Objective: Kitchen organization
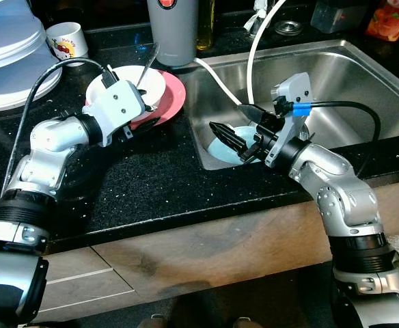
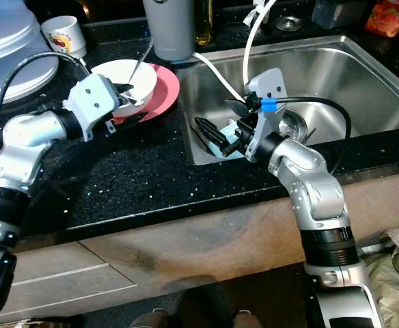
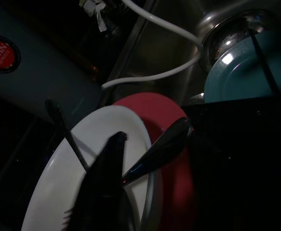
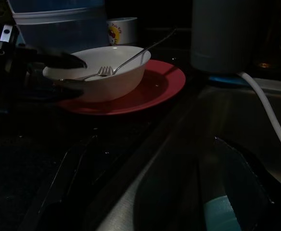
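Step in hand (est.): moving dirty dishes from desk to sink.

L pincer [image 1: 147,106]: at near rim of white bowl [image 1: 141,83], fingers either side of rim per R wrist view; appears open, not yet closed on bowl wall, contact not fully confirmed. Bowl sits on red plate [image 1: 175,97], just beside sink's left edge. Fork [image 4: 102,71] and a long-handled utensil, prob. spoon [image 3: 157,149], lie inside bowl.

R pincer [image 1: 235,142]: inside sink [image 1: 363,82] at its front-left corner, fingers spread, released, hovering over light-blue plate [image 1: 220,147]. Whether fingers touch plate: cannot tell.

Next move (est.): close on rim, lift bowl level so utensils stay in; carry over sink edge; clear white hose [image 1: 254,48] draped into basin.

Surface/room: black speckled stone desk [image 1: 138,178]; steel sink; grey canister [image 1: 173,27] at back edge; cartoon mug [image 1: 67,39] and clear plastic container [image 1: 8,55] toward back-left corner. Wood cabinet front below. Dim lighting.
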### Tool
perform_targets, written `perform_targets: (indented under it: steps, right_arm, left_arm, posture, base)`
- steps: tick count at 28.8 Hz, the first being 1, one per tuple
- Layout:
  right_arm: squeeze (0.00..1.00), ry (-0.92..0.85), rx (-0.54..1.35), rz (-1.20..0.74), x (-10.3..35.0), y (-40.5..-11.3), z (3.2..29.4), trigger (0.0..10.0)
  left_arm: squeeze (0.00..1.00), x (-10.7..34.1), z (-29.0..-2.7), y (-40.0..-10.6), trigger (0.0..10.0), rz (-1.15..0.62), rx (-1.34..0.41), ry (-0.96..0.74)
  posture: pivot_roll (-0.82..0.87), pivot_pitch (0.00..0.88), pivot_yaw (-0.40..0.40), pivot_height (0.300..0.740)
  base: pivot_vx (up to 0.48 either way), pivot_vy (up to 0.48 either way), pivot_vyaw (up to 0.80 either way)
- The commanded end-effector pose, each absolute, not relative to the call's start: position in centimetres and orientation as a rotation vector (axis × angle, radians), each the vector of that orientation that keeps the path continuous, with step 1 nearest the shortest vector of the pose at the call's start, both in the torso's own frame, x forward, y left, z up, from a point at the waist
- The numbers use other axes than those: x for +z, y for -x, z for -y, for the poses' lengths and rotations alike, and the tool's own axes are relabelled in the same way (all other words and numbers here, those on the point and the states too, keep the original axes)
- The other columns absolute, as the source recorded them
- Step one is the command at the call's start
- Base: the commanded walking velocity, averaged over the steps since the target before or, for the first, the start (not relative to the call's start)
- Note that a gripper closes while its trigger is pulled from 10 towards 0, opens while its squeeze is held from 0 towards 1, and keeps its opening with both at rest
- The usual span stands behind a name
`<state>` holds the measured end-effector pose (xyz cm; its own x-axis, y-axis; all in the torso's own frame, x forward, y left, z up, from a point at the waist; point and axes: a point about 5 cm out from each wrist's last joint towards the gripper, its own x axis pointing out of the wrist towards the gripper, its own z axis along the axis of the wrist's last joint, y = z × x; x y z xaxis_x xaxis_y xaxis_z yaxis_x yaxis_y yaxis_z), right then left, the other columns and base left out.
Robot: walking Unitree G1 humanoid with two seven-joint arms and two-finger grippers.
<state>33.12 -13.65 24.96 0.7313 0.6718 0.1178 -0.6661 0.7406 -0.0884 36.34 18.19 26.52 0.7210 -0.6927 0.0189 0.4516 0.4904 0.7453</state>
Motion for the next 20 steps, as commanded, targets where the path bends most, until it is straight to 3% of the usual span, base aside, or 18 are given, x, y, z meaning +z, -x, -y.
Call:
perform_targets:
  steps: [1, 5, 6, 7, 8, 9, 11, 17, 20]
  right_arm:
    - [0.0, 0.049, 0.743, 0.152, 25.06, -33.04, 13.57, 10.0]
    - [0.0, 0.051, 0.743, 0.153, 25.08, -33.03, 13.6, 10.0]
    - [0.0, 0.052, 0.742, 0.153, 25.08, -33.02, 13.62, 10.0]
    - [0.0, 0.052, 0.742, 0.154, 25.07, -33.02, 13.63, 10.0]
    - [0.0, 0.053, 0.742, 0.154, 25.08, -33.01, 13.64, 10.0]
    - [0.0, 0.053, 0.742, 0.154, 25.08, -33.0, 13.65, 10.0]
    - [0.0, 0.054, 0.741, 0.155, 25.09, -32.99, 13.68, 10.0]
    - [0.0, 0.057, 0.739, 0.156, 25.13, -33.01, 13.74, 10.0]
    - [0.0, 0.058, 0.737, 0.157, 25.15, -33.04, 13.78, 10.0]
  left_arm:
    - [0.0, 26.47, -18.12, -36.43, 3.6, 0.337, -0.712, -0.805]
    - [0.0, 26.39, -17.94, -36.54, 3.3, 0.343, -0.72, -0.807]
    - [0.0, 26.35, -17.92, -36.57, 2.3, 0.343, -0.723, -0.808]
    - [0.0, 26.32, -17.9, -36.59, 2.3, 0.343, -0.724, -0.808]
    - [0.0, 26.31, -17.88, -36.62, 1.3, 0.344, -0.726, -0.808]
    - [0.0, 26.29, -17.86, -36.64, 1.3, 0.345, -0.728, -0.808]
    - [0.0, 26.3, -17.81, -36.67, 0.2, 0.349, -0.73, -0.809]
    - [0.0, 26.44, -17.83, -36.72, 0.6, 0.361, -0.727, -0.814]
    - [0.0, 27.12, -18.14, -36.74, 0.1, 0.397, -0.696, -0.812]
  posture:
    - [0.03, 0.128, 0.046, 0.74]
    - [0.03, 0.121, 0.048, 0.74]
    - [0.03, 0.118, 0.048, 0.74]
    - [0.03, 0.116, 0.049, 0.74]
    - [0.03, 0.116, 0.049, 0.74]
    - [0.03, 0.116, 0.049, 0.74]
    - [0.03, 0.113, 0.049, 0.74]
    - [0.03, 0.116, 0.047, 0.74]
    - [0.03, 0.117, 0.047, 0.74]
  base:
    - [0.0, 0.0, 0.0]
    - [0.0, 0.0, 0.0]
    - [0.0, 0.0, 0.0]
    - [0.0, 0.0, 0.0]
    - [0.0, 0.0, 0.0]
    - [0.0, 0.0, 0.0]
    - [0.0, 0.0, 0.0]
    - [0.0, 0.0, 0.0]
    - [0.0, 0.0, 0.0]
